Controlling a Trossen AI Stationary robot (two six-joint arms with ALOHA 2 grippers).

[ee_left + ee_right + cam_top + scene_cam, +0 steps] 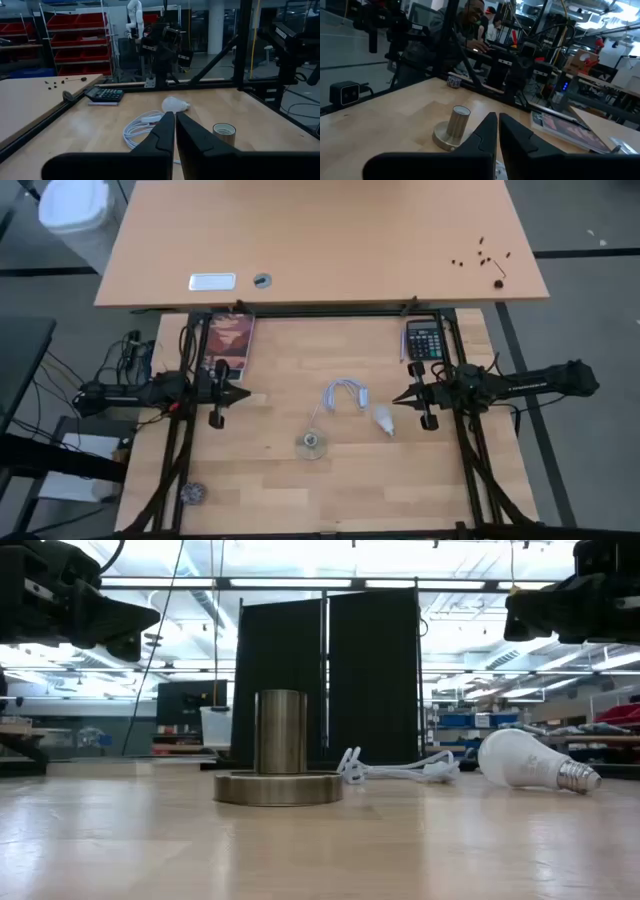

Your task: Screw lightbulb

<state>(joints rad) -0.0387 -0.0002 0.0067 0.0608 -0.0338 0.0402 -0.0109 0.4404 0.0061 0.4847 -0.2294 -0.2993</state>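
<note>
High view shows both arms parked at the table's sides, the left gripper (pixel 243 393) and right gripper (pixel 399 398) with fingers pressed together, holding nothing. The lightbulb (pixel 384 419) lies on its side just beside the right gripper, apart from the socket (pixel 312 444) and its coiled cord (pixel 345 392). Nothing is started; the right gripper likely must open and descend onto the bulb.
</note>
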